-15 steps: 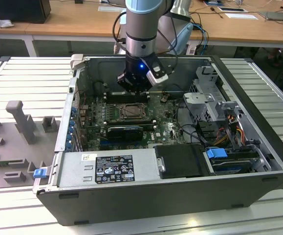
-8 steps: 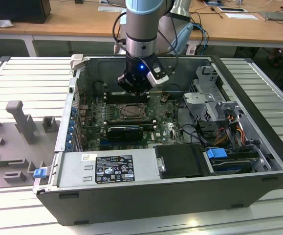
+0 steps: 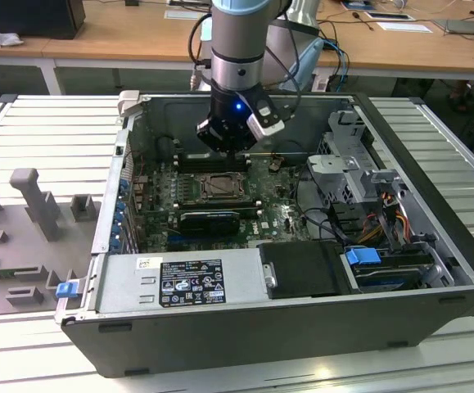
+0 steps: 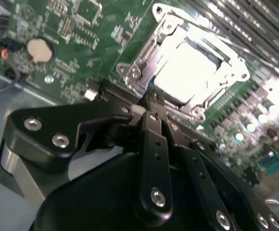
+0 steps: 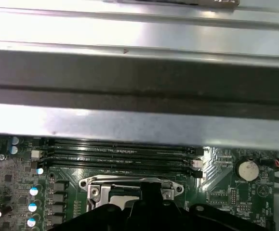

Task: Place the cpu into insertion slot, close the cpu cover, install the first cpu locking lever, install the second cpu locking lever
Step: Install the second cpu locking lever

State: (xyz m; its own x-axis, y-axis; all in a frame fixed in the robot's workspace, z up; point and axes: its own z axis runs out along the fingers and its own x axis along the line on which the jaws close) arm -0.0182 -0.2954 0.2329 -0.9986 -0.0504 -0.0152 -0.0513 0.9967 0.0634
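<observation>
Gripper (image 4: 151,103) fingers look pressed together, hovering just beside the cpu cover (image 4: 144,65), closed over the cpu (image 4: 187,67). Judging so, a locking lever demands careful hooking.

The cpu (image 4: 190,65), pale and silvery, is seated flat in the insertion slot (image 3: 219,187) on the green board. The cpu cover (image 4: 235,65), a windowed metal frame, is laid down flat around the chip's top.
</observation>
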